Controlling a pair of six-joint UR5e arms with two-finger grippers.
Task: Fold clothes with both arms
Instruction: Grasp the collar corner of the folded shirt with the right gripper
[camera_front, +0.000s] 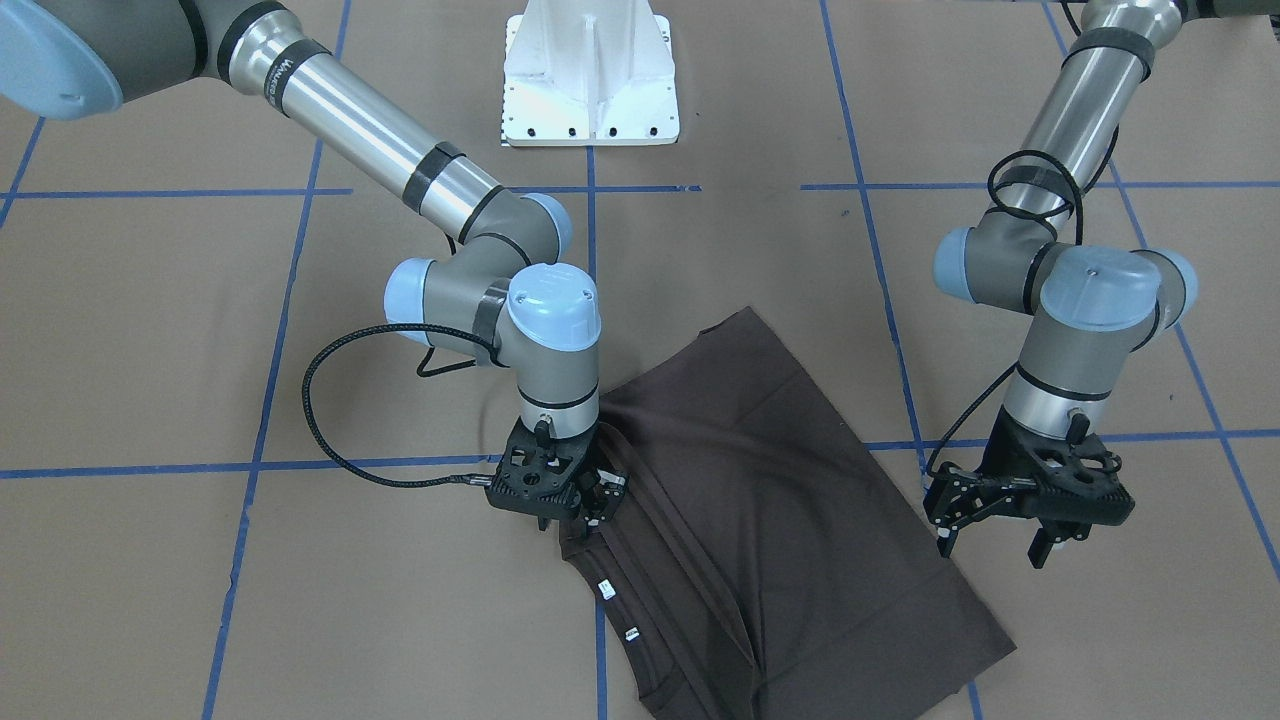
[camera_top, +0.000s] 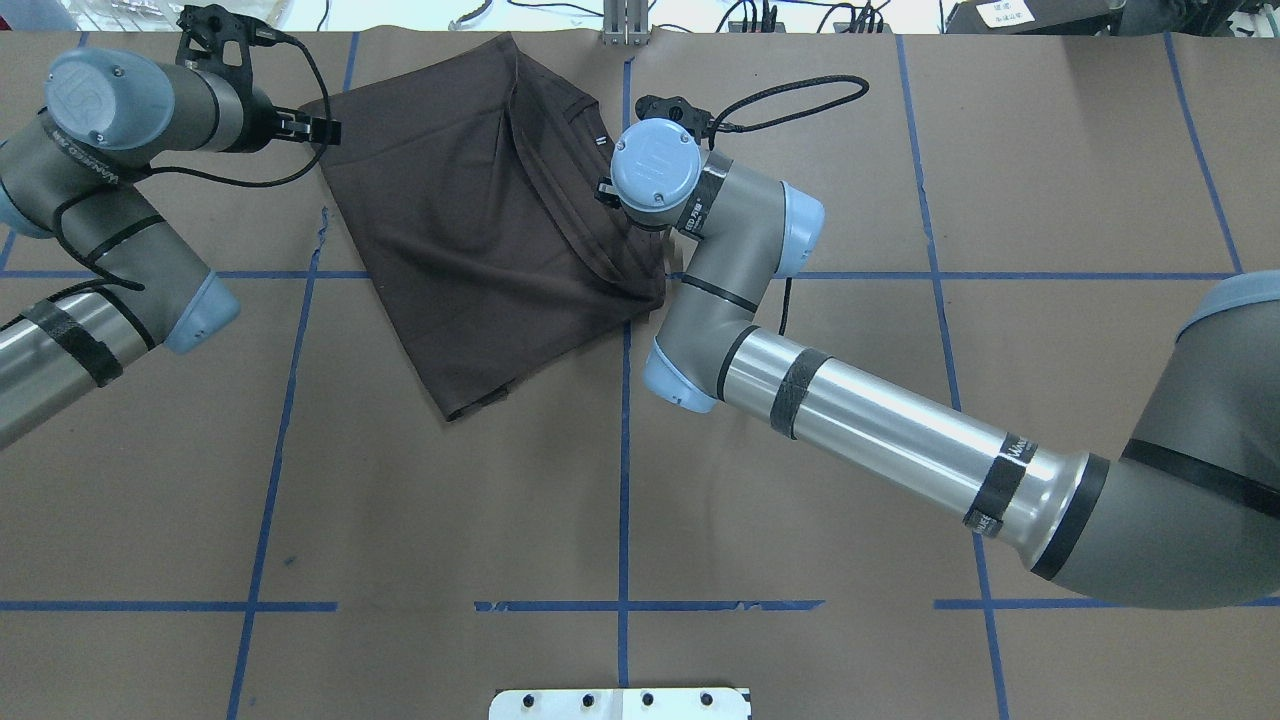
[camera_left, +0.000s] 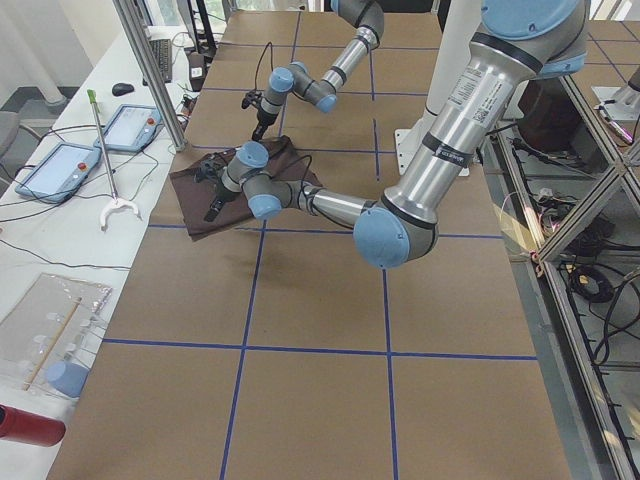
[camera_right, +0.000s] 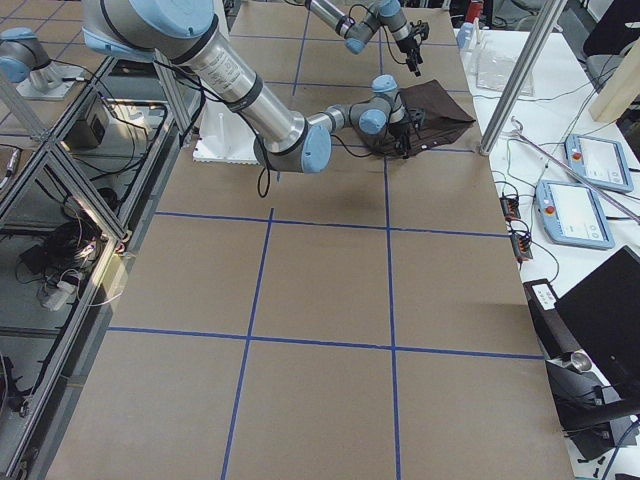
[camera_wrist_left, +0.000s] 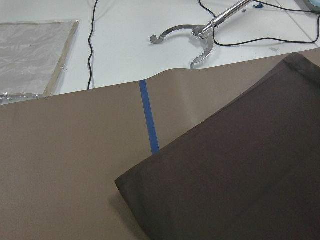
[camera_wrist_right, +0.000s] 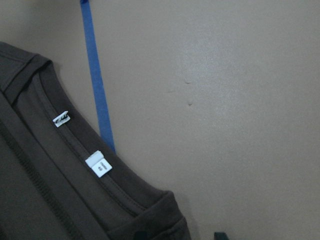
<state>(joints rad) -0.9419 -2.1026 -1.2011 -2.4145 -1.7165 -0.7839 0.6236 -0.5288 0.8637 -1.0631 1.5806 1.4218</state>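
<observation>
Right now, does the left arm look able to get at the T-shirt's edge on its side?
Probably yes. The left gripper hangs open just beside that edge of the T-shirt, with only bare table between them. The right gripper is at the neckline side, clear of that path.

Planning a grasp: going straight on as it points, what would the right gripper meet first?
Probably the T-shirt, its edge beside the neckline, just under the right gripper; gap unclear.
</observation>
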